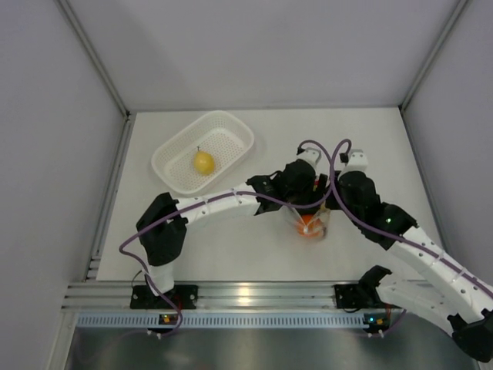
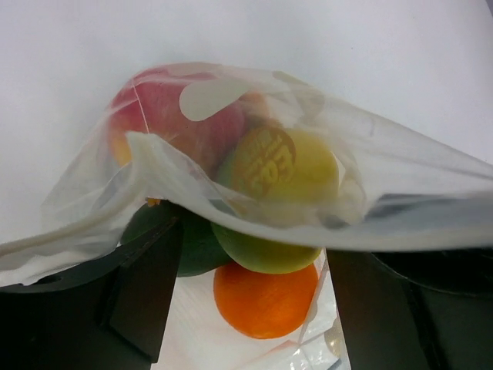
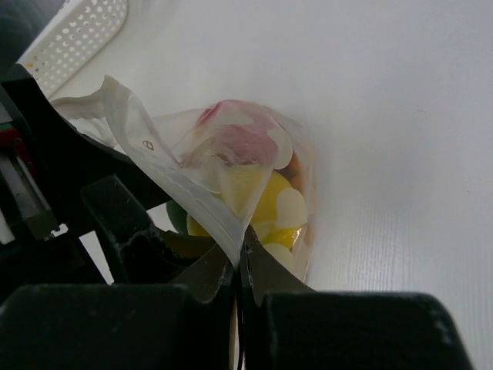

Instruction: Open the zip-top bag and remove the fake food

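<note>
As right tool (image 3: pixel 237 258) clamps bag (image 3: pixel 231 154), jaws closed

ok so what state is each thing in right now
zip-top bag: mouth open, held up
fake food: in the bag
pear: lying in the basket
basket: upright, one pear in it
left gripper: open, at the bag's mouth
right gripper: shut on the bag's edge
</note>
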